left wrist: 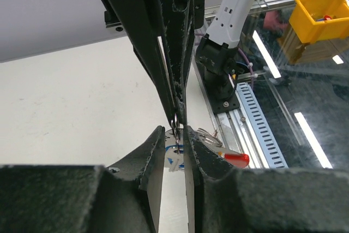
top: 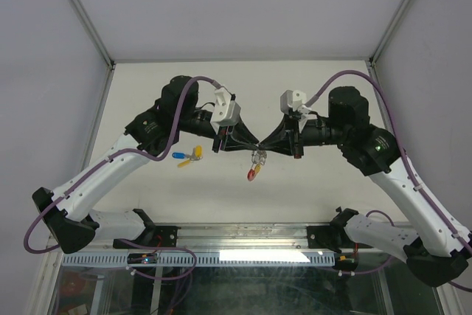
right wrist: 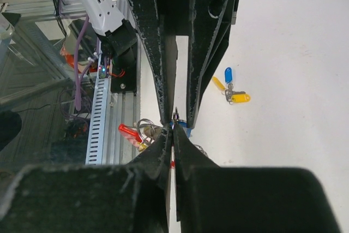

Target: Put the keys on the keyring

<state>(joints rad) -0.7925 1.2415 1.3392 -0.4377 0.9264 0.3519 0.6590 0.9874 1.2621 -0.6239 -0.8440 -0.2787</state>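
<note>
The counter (top: 295, 86) carries little; the work is up in the air above its middle, where both arms meet tip to tip over the keyring (top: 255, 161).

The right claw (right wrist: 173, 132) is pressed together on a thin bit of metal at the top of the keyring. It looks like the chain, though the pinch point is too small to be sure. The left claw (left wrist: 174, 135) meets it from the other side with its fingers a little spread and a narrow gap between them. The keyring hangs below the two tips, with its red crescent (top: 251, 175) lowest. A blue tag (left wrist: 172, 160) dangles just beside the ring, right under the left claw. The other keys (top: 190, 156) (blue and yellow tags in a small cluster) lie on the counter, well to the left of the keyring.

The step in hand appears to be seating the blue key on the keyring. Next, the left claw should close again at the keyring while the right holds steady.
</note>
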